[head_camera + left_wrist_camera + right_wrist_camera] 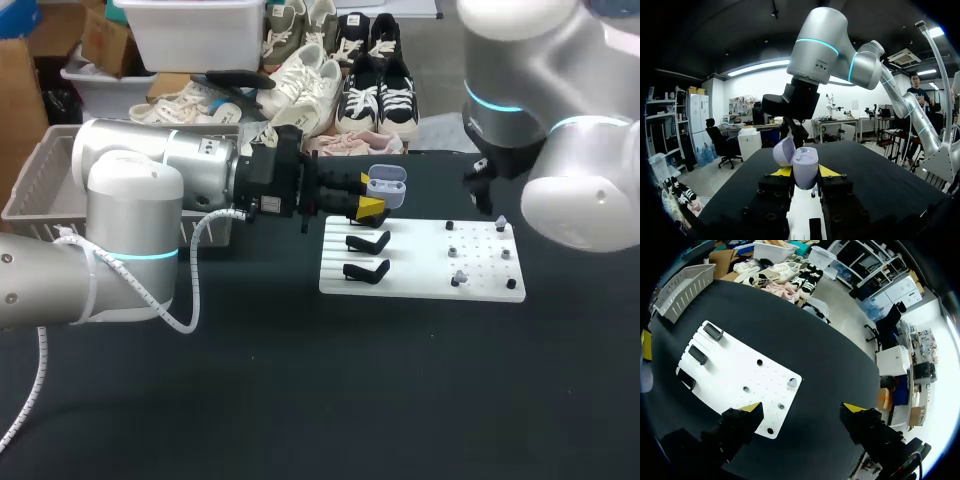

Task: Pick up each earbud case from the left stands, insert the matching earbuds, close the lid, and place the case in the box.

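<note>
Got the earbud case (386,185) pinched between the left jaws from both sides, lid (784,151) flipped open, held up off the counter (300,400) over the far left corner of the white board (420,258). Case upright in the left wrist view, with the yellow tips just showing either side of it.

Reaching in from the left with the left arm (150,190) (bulky, covering the far stand in the head view). Seeing two black stands (367,243) (366,270) clear of it on the board's left side; counting three in the right wrist view.

Right jaws spread wide, gripping nothing, hanging above the board's far right end, well apart from the case.

Scattered over the board's right half: small pieces (500,226), some dark, some pale (too small to identify).

Grey slatted basket (40,180) at the far left of the counter, behind the left arm.

White cable (190,260) looping off the left arm down toward the counter.
</note>
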`<state>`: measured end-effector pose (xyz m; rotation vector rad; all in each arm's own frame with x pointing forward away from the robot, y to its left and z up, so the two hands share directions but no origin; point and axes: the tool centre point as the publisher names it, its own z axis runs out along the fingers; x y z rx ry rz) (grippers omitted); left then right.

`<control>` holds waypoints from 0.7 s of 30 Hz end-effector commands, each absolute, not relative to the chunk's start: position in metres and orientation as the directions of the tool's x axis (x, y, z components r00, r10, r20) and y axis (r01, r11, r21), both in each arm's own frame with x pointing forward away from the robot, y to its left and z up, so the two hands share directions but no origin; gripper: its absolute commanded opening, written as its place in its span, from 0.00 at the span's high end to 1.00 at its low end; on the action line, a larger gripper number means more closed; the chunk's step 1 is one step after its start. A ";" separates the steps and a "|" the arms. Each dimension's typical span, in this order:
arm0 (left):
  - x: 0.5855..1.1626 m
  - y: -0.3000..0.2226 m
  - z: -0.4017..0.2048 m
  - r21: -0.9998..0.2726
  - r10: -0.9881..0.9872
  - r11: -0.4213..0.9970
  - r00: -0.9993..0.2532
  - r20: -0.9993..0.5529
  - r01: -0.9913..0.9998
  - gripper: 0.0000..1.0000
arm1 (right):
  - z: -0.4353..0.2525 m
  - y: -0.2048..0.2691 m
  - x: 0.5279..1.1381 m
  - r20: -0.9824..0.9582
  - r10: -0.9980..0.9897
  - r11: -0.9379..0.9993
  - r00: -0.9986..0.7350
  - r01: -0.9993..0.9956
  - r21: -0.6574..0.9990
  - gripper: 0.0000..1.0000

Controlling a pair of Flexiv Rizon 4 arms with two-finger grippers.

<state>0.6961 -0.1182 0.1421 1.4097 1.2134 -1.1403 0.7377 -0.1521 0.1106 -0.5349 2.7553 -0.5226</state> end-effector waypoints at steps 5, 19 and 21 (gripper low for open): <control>0.697 -0.118 0.142 0.072 0.136 -0.087 0.084 -0.987 0.994 1.00 | 0.080 -0.152 0.756 -0.149 -0.337 0.859 -0.930 -0.238 -0.454 0.00; 0.697 -0.118 0.142 0.072 0.136 -0.087 0.084 -0.987 0.994 1.00 | 0.063 -0.147 0.766 -0.126 -0.239 0.906 -0.963 -0.175 -0.384 0.29; 0.697 -0.118 0.142 0.072 0.136 -0.087 0.084 -0.987 0.994 1.00 | 0.061 -0.147 0.765 -0.122 -0.235 0.909 -0.964 -0.173 -0.380 0.33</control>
